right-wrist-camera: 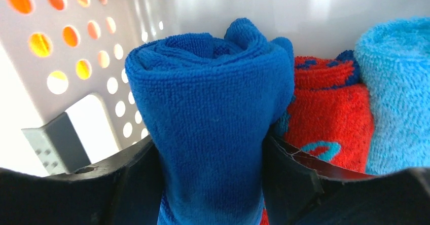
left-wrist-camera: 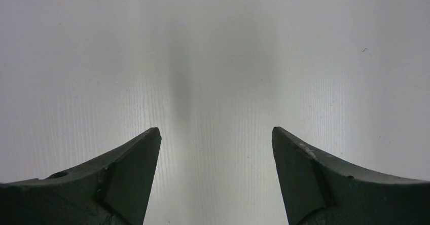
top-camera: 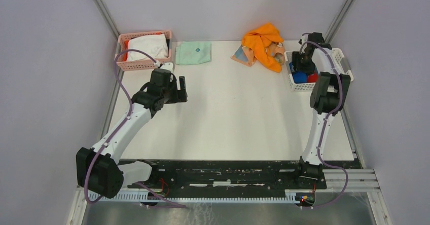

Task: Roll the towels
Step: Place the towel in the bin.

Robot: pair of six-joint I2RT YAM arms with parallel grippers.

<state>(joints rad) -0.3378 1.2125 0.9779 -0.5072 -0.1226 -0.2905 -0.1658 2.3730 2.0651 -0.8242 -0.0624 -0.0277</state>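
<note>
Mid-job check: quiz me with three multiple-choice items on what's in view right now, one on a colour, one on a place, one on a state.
1. What colour is the folded cloth beside the pink basket? A orange; B mint green; C red.
2. Where is the rolled blue towel? A in the pink basket; B in no basket; C in the white basket.
3. How does the left gripper stand? A open above the bare table; B shut on a towel; C shut with nothing in it.

Answers: 1 B, the top view shows it pale green. 2 C, the right wrist view shows the roll next to the perforated white wall. 3 A, its fingers stand wide apart with only table between them.
</note>
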